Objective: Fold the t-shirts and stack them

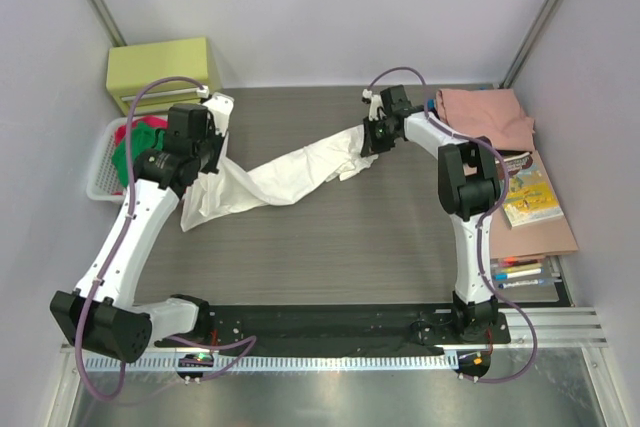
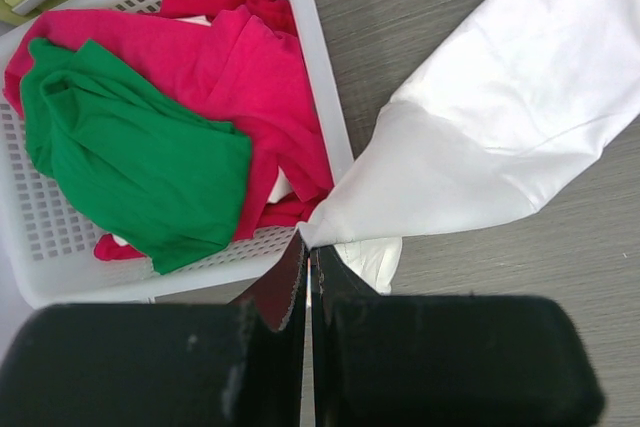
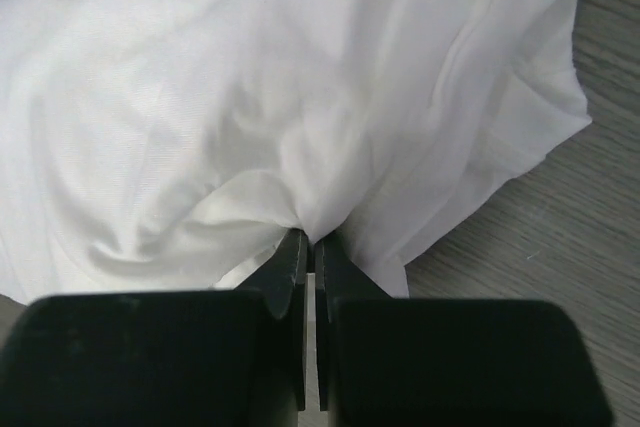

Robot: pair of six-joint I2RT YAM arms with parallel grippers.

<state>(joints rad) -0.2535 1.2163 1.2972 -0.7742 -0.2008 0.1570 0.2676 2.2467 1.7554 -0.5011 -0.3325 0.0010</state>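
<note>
As left gripper (image 2: 308,247) and right gripper (image 3: 310,242) each clamp an end, white shirt (image 1: 290,172) stretches between them, likely for flattening.

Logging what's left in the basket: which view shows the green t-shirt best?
The left wrist view: the green t-shirt lies whole and close, crumpled atop a magenta t-shirt in the white basket. The top external view shows only small green patches beside the left arm. The right wrist view shows only the white t-shirt.
</note>
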